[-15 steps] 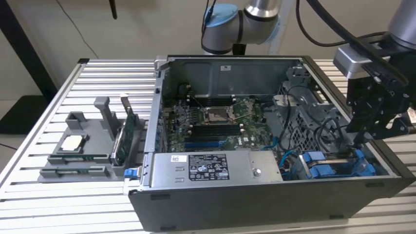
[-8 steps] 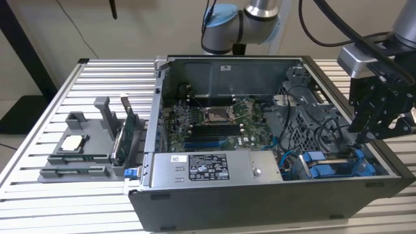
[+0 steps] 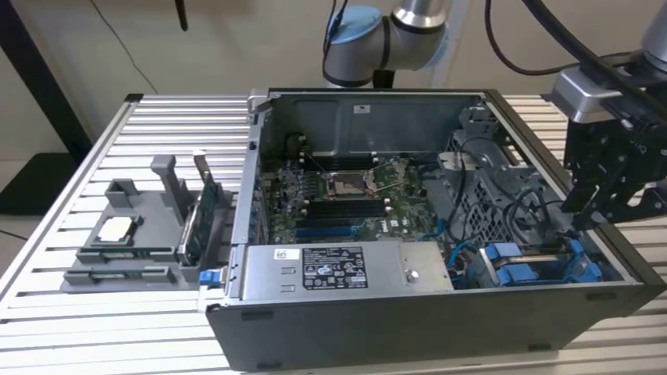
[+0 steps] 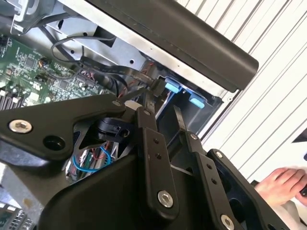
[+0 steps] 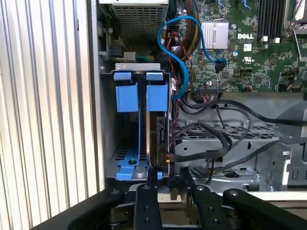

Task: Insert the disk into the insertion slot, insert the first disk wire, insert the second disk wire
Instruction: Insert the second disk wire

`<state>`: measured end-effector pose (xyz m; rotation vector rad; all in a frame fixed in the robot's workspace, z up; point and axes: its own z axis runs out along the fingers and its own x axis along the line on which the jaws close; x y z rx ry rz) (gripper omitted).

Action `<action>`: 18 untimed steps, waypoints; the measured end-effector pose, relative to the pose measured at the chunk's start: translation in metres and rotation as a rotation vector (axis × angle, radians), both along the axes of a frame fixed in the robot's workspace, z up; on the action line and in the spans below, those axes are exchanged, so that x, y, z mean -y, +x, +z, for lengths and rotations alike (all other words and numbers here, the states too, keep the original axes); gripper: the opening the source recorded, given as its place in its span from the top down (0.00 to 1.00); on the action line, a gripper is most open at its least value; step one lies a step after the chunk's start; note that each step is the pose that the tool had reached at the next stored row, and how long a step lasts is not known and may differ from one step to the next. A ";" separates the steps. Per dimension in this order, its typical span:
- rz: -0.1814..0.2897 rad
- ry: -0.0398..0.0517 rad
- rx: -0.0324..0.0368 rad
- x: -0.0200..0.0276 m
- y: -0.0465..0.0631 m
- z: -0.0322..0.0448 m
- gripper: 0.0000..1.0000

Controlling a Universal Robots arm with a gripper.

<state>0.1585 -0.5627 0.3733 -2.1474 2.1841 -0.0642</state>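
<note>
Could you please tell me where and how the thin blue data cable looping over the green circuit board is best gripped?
Probably at the stiff plug on its free end; the thin blue data cable is limp and looped. The plug lies over the green circuit board near the silver finned heatsink, so come through the dark grey case's open side and close across its flat faces.

Grey metal insertion slot, glossy blue plastic tabs
</note>
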 end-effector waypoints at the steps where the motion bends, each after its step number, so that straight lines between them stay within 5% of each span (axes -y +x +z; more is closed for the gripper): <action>1: 0.000 0.0000 -0.0048 -0.0001 0.001 0.0000 0.67; 10: 0.000 0.0000 -0.0431 -0.0001 0.017 0.0004 0.67; 18: 0.000 0.0000 -0.0864 -0.0001 0.031 0.0009 0.67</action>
